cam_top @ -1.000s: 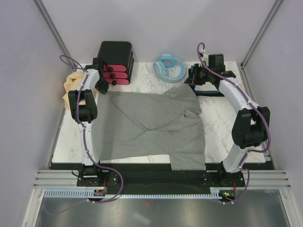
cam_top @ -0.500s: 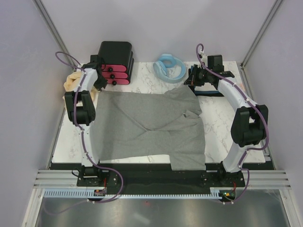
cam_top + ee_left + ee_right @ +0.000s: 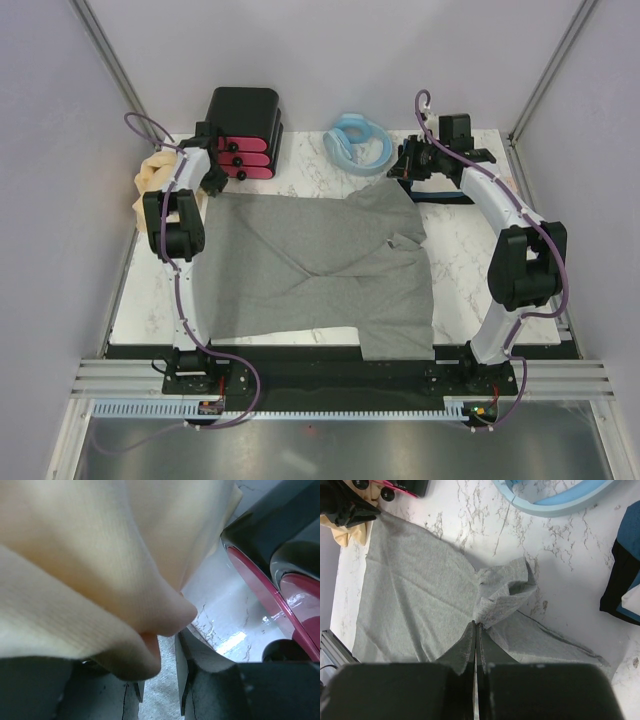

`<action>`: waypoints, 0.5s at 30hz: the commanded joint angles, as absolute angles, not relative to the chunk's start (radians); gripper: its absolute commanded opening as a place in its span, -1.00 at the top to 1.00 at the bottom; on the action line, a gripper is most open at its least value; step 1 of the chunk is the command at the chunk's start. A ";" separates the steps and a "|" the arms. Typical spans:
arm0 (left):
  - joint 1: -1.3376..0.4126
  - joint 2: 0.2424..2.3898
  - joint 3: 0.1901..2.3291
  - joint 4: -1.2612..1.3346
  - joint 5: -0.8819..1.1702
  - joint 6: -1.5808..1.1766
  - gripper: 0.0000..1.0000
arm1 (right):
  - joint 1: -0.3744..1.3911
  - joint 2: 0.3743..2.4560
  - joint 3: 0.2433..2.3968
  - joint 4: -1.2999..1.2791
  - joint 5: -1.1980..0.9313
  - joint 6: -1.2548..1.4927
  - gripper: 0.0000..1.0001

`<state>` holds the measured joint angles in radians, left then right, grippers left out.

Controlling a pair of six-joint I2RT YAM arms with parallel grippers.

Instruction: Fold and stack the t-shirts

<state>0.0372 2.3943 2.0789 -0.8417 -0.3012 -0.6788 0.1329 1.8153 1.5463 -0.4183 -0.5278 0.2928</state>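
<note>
the grey shirt (image 3: 310,270) lies spread over the middle of the table (image 3: 465,260), one near corner hanging past the front edge; the right end effector (image 3: 476,630) is pinched shut on a bunched far-right corner of it; the left end effector (image 3: 157,676) is at the far-left corner, jaws partly apart, a fold of the tan shirt (image 3: 75,580) crowding the gap; i cannot tell whether it grips anything; to my eye a clean fold needs both far corners held level, the left taking grey cloth only; the marble top looks smooth; pale walls close in on three sides; a black drawer box (image 3: 245,125) and a pair of blue headphones (image 3: 360,145) stand at the back.
</note>
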 commanded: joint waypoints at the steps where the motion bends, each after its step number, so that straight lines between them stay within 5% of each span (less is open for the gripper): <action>1: 0.037 2.404 2.095 -0.848 -0.354 -0.650 0.30 | 0.127 1.819 1.608 -0.388 -0.575 0.302 1.00; 15: 0.035 2.408 2.080 -0.920 -0.301 -0.617 0.42 | 0.123 1.810 1.611 -0.390 -0.586 0.307 1.00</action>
